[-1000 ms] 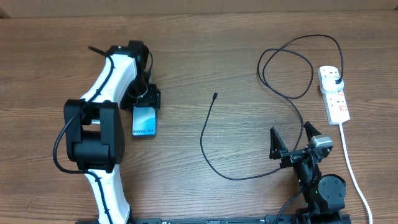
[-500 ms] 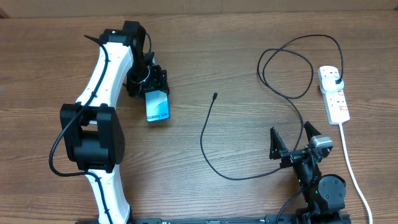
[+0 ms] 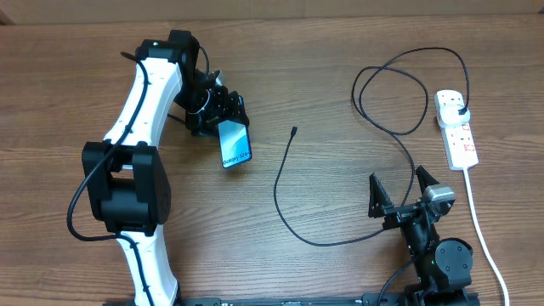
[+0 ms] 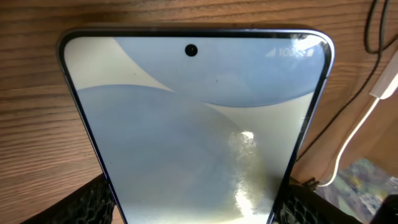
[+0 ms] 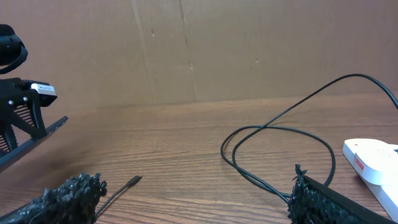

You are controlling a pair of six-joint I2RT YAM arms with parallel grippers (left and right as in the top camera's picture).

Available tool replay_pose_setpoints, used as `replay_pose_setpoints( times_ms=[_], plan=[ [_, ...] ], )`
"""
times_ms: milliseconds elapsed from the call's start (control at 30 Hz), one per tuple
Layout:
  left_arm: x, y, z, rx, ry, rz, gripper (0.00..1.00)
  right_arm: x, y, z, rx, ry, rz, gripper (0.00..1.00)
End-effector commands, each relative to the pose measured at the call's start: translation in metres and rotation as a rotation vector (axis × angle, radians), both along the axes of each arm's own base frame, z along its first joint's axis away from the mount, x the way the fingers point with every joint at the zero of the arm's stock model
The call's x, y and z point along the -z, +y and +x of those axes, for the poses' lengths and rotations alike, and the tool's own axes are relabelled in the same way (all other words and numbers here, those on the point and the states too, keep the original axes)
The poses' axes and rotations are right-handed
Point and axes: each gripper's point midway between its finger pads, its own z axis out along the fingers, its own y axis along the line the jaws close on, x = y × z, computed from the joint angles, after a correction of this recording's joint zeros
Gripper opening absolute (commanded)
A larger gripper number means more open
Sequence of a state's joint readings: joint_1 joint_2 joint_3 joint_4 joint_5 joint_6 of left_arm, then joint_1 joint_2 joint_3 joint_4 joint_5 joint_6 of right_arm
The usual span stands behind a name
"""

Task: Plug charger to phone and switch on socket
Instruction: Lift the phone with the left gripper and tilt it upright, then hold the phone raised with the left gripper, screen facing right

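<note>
Barely begun: the left tool (image 3: 223, 117) pinched the phone (image 3: 235, 143), the charger tip (image 3: 293, 131) loose near it. The right tool (image 3: 396, 177) gaped empty; the socket (image 3: 456, 129) lay untouched.

Small txt on phone (image 3: 234, 143) screen, unreadable from overhead. Wrist cam: blurry "100" at top corner. Red marks on socket (image 3: 456, 129) illegible.

The charger (image 5: 267, 127) loops across the wooden table (image 5: 186, 143), near the white socket (image 5: 373, 163).
</note>
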State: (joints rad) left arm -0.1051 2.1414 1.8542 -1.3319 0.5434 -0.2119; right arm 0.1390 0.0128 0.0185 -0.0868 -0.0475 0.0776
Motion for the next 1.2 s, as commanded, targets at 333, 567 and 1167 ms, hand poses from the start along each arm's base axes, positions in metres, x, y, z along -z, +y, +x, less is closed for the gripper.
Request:
replay_pose_setpoints(
  times_ms=[333, 567, 1167],
  plan=[
    [-0.022, -0.022, -0.005, -0.043, 0.055, -0.130, 0.68, 0.001, 0.001, 0.000, -0.003, -0.005, 0.001, 1.00],
    [-0.022, -0.022, -0.005, -0.138, 0.122, -0.118, 0.63, 0.001, 0.001, 0.000, -0.003, -0.005, 0.001, 1.00],
    [-0.047, -0.046, -0.010, -0.300, 0.309, -0.286, 0.60, 0.001, 0.001, 0.000, -0.003, -0.005, 0.001, 1.00]
  ],
)
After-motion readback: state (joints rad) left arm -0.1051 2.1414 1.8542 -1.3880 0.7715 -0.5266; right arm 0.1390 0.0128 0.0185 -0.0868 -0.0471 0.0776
